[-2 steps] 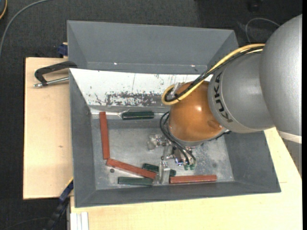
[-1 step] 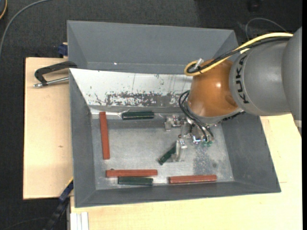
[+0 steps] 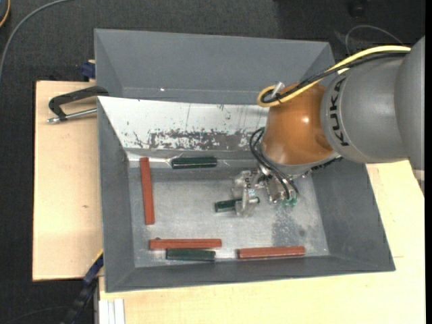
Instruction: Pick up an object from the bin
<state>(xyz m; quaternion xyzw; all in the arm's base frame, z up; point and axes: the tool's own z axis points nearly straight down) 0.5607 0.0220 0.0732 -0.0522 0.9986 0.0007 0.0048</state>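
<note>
A grey metal bin sits on a pale board over dark floor, with the gripper low near its middle.
A short dark green bar lies flat mid-floor, its long axis left to right and its right end at the gripper; whether the gripper is open or closed cannot be told. Three red bars and two more green bars line the left, back and front edges.

In the bin: left stick along the left wall, rear stick at the back, three front sticks along the front wall, short stick central, just left of the tool.
</note>
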